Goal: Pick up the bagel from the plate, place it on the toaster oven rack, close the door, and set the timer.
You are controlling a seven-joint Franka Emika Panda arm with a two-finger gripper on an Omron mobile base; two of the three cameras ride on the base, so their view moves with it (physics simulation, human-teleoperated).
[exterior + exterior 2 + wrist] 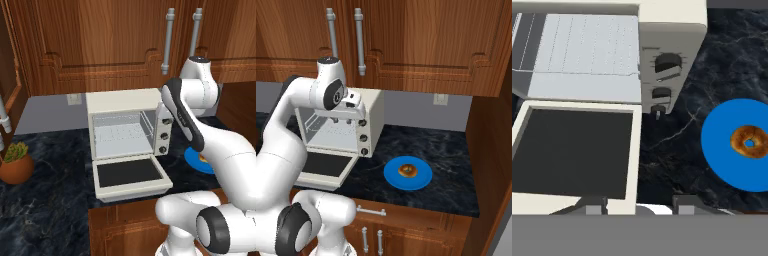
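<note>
The bagel (pixel 408 171) lies in the middle of the blue plate (pixel 391 176) on the dark counter, to the right of the cream toaster oven (pixel 375 107). The oven's door (pixel 130 172) is folded down flat, baring the wire rack (pixel 120 132) inside. My gripper (pixel 342 120) hangs high in front of the oven's open cavity, well left of the plate. In the hand view its fingertips (pixel 594 205) stand wide apart, open and empty, above the door (pixel 574 152), with the rack (pixel 587 45) at upper left and the bagel (pixel 750 141) on the plate (pixel 722 150) at far right.
Three knobs (pixel 163 135) run down the oven's right panel. A potted plant (pixel 15 162) sits at the counter's left. Wooden cabinets with long handles (pixel 360 42) hang above. A wood panel (pixel 488 150) walls the counter's right end.
</note>
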